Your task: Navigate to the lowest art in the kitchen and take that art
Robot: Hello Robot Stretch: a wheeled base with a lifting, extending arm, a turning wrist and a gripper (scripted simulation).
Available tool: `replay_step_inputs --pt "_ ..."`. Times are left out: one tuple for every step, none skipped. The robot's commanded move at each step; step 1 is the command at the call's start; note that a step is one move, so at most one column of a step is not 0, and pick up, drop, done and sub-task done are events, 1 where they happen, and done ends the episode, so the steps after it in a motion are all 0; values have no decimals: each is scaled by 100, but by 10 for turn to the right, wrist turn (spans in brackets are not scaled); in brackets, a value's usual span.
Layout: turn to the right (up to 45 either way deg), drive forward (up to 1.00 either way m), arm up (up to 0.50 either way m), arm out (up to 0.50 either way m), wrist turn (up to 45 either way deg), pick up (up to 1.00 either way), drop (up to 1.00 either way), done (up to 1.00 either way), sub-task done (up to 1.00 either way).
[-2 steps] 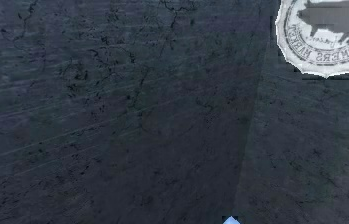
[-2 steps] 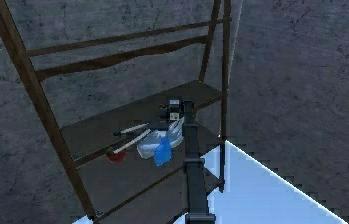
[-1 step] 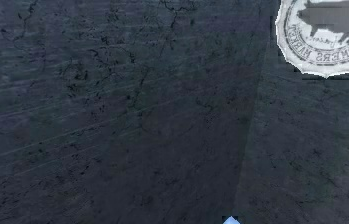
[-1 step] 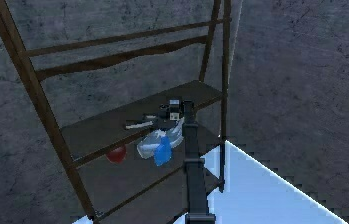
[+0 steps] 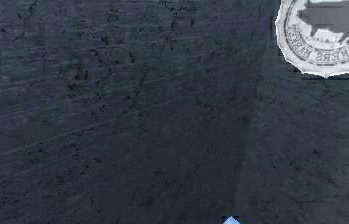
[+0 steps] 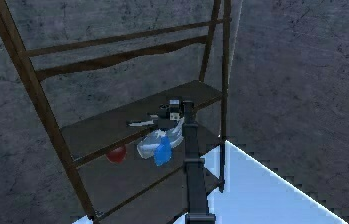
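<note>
Dark end effector at a pale-blue glassy object on a brown wooden shelf; whether it holds anything I cannot tell. Best lift slowly.

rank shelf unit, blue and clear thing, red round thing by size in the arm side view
1. wooden shelf unit
2. blue and clear thing
3. red round thing, somewhat smaller

wooden shelf | middle board: red round thing; bluish clear thing, perhaps a bottle
</note>
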Motion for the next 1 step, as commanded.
replay_step_inputs --pt "0 0 -30 0 0 0 0 0 0"
